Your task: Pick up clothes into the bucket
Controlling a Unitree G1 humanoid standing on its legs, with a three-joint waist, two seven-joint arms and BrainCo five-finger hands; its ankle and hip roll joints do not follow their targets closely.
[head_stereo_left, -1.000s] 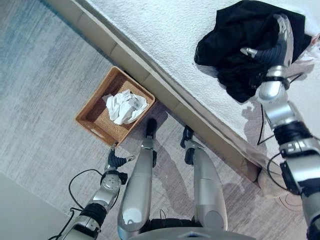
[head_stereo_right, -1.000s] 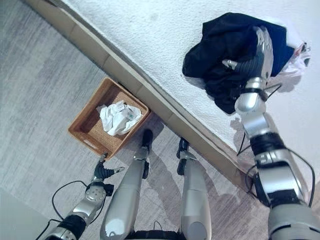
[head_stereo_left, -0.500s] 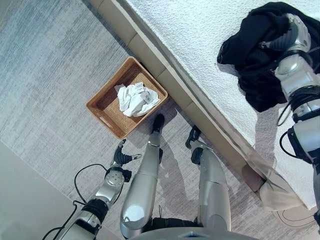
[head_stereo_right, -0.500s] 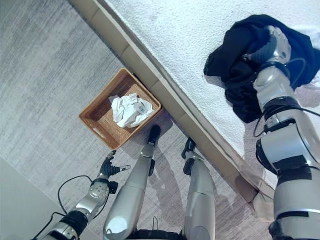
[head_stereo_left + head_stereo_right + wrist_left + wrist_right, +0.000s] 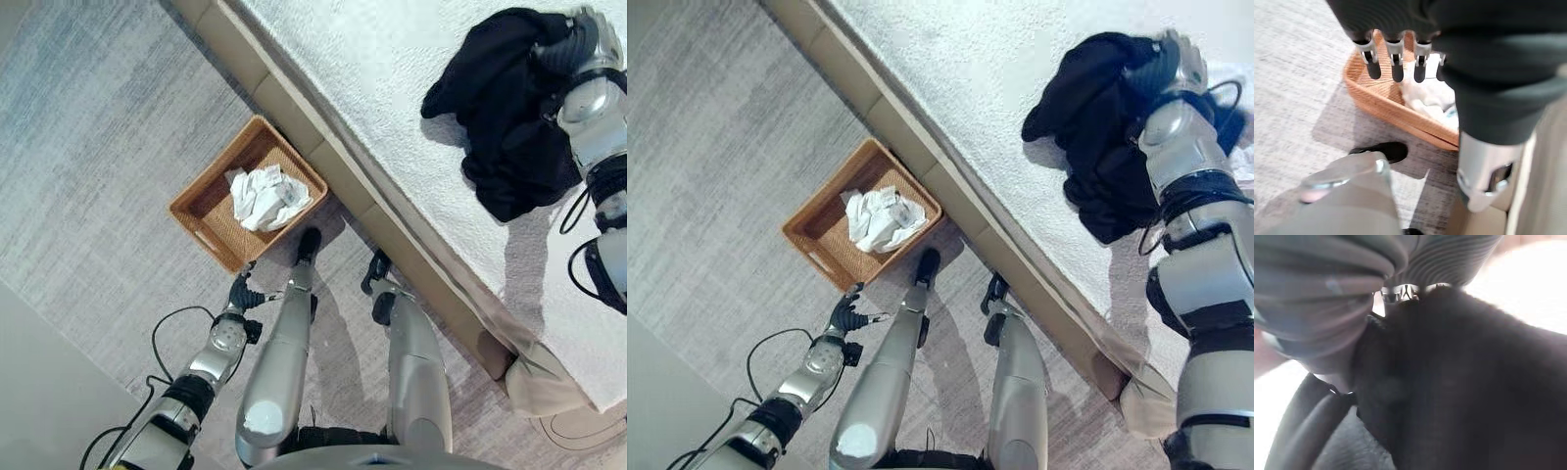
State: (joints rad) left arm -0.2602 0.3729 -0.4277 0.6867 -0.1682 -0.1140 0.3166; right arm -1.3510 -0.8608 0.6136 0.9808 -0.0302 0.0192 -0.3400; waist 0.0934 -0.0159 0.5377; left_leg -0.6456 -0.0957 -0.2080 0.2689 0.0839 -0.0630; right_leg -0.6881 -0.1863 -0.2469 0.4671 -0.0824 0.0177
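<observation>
White bed [image 5: 392,59]: right hand [image 5: 585,39] fingers buried in black garment [image 5: 509,127], grip can't tell; left hand [image 5: 238,294] fingers relaxed nr basket [image 5: 196,211].

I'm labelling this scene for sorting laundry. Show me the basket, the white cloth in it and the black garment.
basket [image 5: 199,217]: left eye view, on its woven rim.
white cloth [image 5: 263,196]: left eye view, middle of the crumpled bundle.
black garment [image 5: 505,117]: left eye view, centre of the dark heap on the bed.

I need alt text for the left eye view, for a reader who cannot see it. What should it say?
The robot's right hand is pressed into a black garment lying on a white bed. Below the bed's edge, a brown woven basket on the grey floor holds crumpled white cloth, and the left hand hangs near the basket.
</observation>
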